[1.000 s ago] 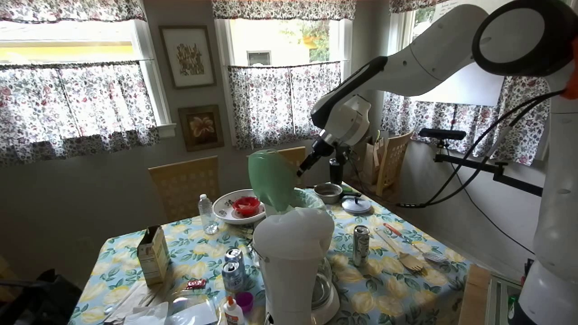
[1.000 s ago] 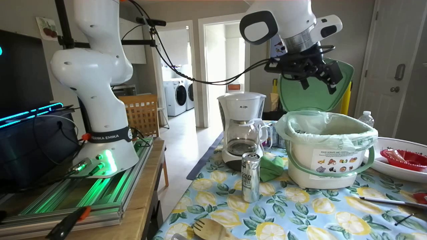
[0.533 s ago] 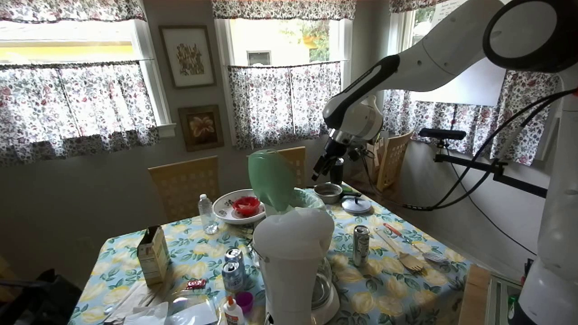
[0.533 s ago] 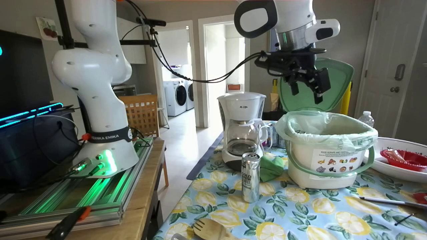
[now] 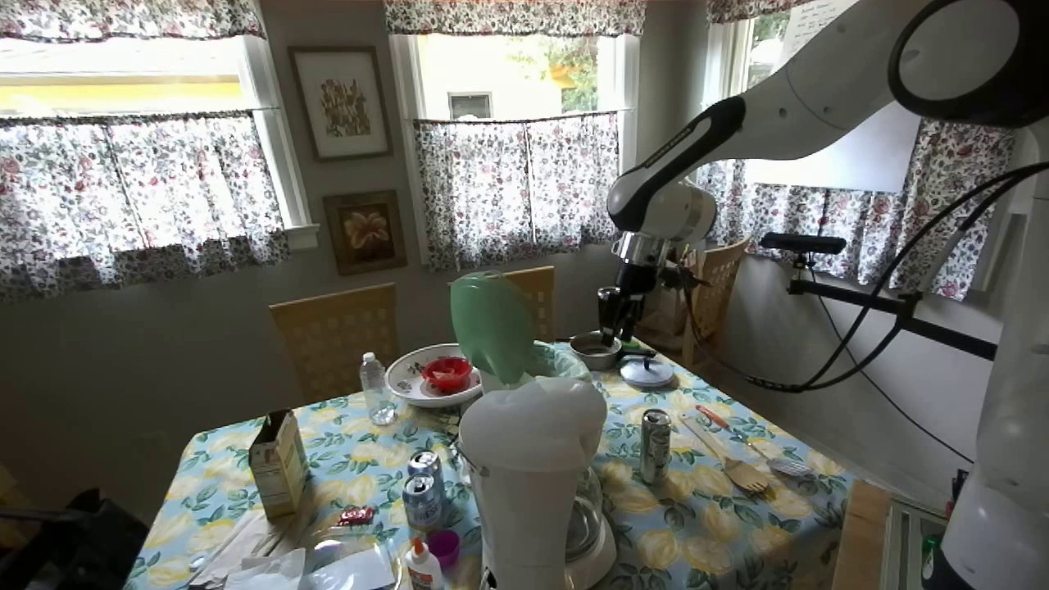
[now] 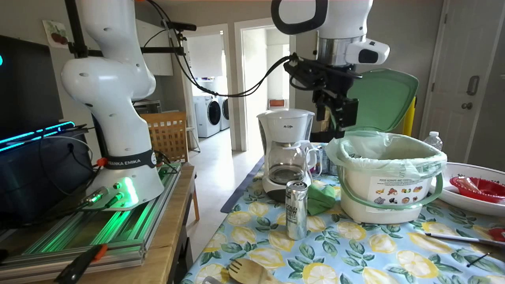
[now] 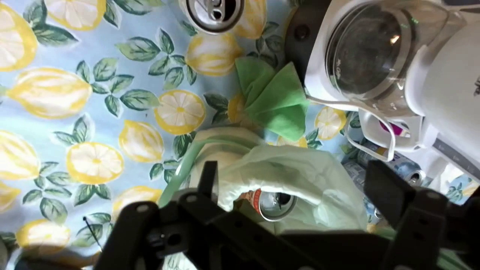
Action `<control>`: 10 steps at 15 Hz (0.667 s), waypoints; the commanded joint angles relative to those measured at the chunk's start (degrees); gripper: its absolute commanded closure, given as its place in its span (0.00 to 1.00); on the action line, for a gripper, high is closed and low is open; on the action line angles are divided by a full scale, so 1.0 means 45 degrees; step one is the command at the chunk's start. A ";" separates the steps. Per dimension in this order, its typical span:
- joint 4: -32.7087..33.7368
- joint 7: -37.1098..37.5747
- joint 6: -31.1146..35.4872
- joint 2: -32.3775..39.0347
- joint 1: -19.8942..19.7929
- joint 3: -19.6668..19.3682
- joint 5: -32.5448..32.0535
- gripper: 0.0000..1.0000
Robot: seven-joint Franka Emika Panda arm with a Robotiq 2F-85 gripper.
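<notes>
One pincer point(image 7: 294, 180) has sunk near one bin point(image 6: 359, 183), one can point(image 7: 275, 207) inside.

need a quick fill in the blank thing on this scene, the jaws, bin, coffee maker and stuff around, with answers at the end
The jaws near the bin hold nothing and stand ____, not shut.
The can marked COLD stands ____ on the tablecloth, not on its side.
The cloth beside the coffee maker is ____ in colour.
The smaller bowl inside the white bowl is ____ in colour.

Missing words: open; upright; green; red.
</notes>
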 commanded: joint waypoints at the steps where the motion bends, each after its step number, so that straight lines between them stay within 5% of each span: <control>1: -0.0548 0.0705 -0.0180 0.0082 0.0332 -0.0269 -0.0944 0.00; 10: -0.1471 0.1371 -0.0286 0.0930 0.0539 -0.0351 -0.3788 0.00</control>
